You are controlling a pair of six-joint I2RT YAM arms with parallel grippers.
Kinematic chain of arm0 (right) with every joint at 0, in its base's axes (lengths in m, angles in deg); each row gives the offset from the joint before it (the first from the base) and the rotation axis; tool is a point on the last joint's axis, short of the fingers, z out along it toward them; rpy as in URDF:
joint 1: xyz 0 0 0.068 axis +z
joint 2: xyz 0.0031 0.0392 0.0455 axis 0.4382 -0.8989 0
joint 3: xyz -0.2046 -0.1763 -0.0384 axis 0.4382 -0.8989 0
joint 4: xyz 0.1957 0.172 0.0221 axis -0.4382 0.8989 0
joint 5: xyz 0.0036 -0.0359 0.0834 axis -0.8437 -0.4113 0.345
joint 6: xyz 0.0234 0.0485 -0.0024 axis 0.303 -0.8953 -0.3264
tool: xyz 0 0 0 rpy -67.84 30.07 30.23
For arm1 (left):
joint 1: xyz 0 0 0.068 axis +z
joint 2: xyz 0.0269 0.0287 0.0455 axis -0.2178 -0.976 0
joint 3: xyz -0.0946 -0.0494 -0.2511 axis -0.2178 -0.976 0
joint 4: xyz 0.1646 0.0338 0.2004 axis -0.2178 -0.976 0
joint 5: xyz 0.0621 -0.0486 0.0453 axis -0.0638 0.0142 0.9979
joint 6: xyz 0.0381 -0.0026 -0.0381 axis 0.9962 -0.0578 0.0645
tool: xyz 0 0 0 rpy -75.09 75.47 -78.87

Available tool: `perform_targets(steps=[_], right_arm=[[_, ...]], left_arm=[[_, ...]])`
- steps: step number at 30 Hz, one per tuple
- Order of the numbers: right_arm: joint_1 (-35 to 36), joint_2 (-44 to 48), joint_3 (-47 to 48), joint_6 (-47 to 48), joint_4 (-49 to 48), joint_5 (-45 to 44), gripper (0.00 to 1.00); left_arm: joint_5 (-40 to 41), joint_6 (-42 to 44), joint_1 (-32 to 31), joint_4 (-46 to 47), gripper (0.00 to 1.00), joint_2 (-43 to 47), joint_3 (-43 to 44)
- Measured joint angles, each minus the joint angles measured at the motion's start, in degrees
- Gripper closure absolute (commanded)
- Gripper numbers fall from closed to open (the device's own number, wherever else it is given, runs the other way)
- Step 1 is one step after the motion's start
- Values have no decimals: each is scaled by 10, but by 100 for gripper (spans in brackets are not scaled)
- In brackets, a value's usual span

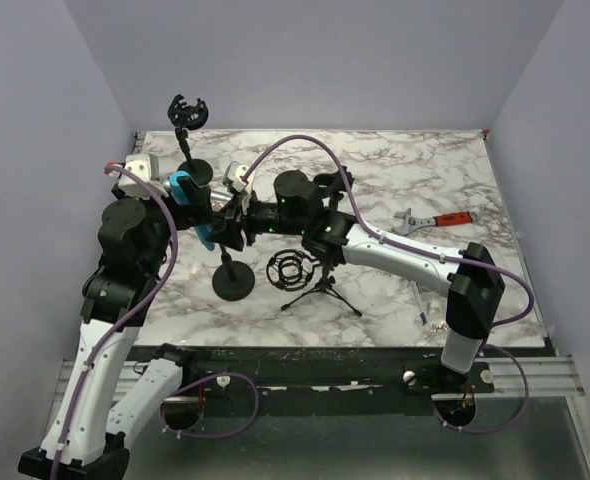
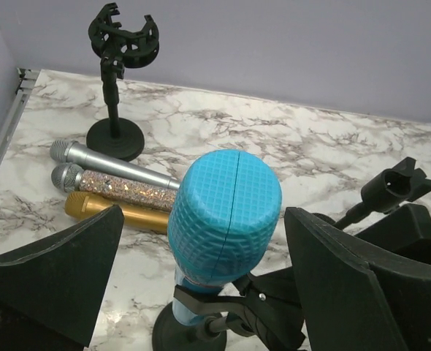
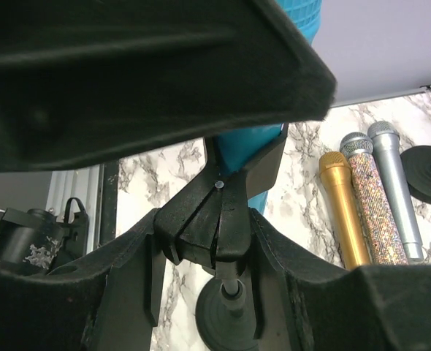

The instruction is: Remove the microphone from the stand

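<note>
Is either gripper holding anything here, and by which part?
The right gripper appears clamped on the stand clip just below the blue microphone. The left gripper is open, straddling the microphone's head without touching it.

No readable text, labels, numbers anywhere.

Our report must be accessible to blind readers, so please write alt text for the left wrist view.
A blue microphone stands in its stand clip between the open fingers of the left tool. Behind it, three microphones, silver, glittery and gold, lie side by side on the marble table, near an empty black stand.
</note>
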Motion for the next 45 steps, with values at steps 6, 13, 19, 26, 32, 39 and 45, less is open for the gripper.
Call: perform_targets(steps=[6,13,19,26,32,39,45], right_arm=[[0,0,0,-2,0,0,60],[2,3,-3,-18,0,-31,99],[6,14,-15,-19,2,-50,99],[11,15,-13,-13,11,-63,53],[35,14,9,-35,84,-151,9],[72,12,25,-72,152,-287,4],[96,6,57,-75,163,-338,10]], left_arm=[[-36,21,20,19,54,-22,-9],[-80,45,34,41,86,-16,-28],[-103,50,42,59,93,-2,-44],[-111,54,46,77,100,15,-63],[-112,53,52,84,100,17,-69],[-112,49,57,83,100,17,-69],[-113,47,59,83,100,20,-70]])
